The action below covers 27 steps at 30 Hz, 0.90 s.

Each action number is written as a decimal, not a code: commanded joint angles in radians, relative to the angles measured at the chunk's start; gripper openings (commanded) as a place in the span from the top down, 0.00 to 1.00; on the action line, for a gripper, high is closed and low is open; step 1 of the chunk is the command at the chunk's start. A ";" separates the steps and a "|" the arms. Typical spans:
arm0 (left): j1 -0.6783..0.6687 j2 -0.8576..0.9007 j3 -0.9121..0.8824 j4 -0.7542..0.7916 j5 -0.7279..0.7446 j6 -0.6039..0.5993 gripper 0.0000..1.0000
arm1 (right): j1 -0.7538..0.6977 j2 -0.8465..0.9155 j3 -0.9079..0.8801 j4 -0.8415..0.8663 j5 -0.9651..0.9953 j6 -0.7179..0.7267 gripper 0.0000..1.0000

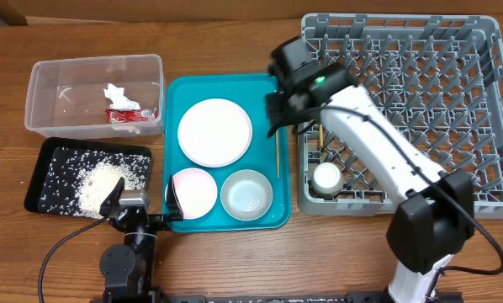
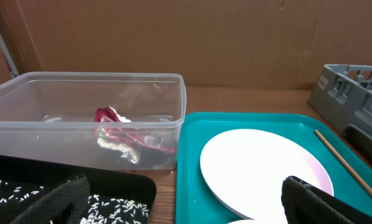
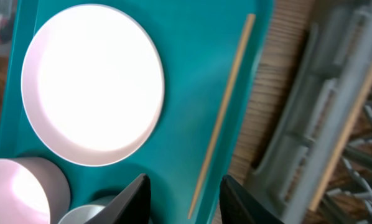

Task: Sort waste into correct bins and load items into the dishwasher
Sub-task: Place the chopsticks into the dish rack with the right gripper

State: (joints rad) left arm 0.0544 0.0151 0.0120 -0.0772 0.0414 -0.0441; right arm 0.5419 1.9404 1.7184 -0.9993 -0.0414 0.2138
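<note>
The clear tub [image 1: 96, 93] holds the red wrapper [image 1: 129, 114] and white tissue [image 1: 115, 93]; both also show in the left wrist view [image 2: 114, 118]. The black tray [image 1: 50, 156] holds rice [image 1: 100, 181]. The teal tray [image 1: 180, 93] carries the white plate [image 1: 215, 131], a pink bowl [image 1: 194, 189], a pale grey bowl [image 1: 246, 194] and a chopstick [image 3: 223, 118] along its right edge. My right gripper [image 1: 283, 118] hangs open above that chopstick [image 3: 186, 199]. The grey dish rack [image 1: 403, 109] holds the cup [image 1: 326, 177] and another chopstick [image 3: 344, 124]. My left gripper [image 1: 142, 206] is open and empty, between the two trays.
The right arm [image 1: 378, 151] stretches across the rack's left part. The teal tray's right rim lies close to the rack wall, with a narrow strip of wooden table [image 3: 279, 93] between. A cardboard wall [image 2: 173, 37] stands behind the table.
</note>
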 commanded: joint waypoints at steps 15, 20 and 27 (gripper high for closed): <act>0.006 -0.011 -0.007 0.003 0.003 0.022 0.00 | 0.070 0.296 -0.095 0.152 0.236 0.018 0.63; 0.006 -0.011 -0.007 0.003 0.003 0.022 0.00 | 0.072 0.297 -0.084 0.119 0.223 0.004 0.96; 0.006 -0.011 -0.007 0.003 0.003 0.022 0.00 | 0.066 0.224 0.052 -0.002 0.220 0.050 0.96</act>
State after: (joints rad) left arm 0.0544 0.0151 0.0116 -0.0772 0.0414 -0.0441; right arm 0.6212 2.1990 1.6920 -0.9806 0.1719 0.2440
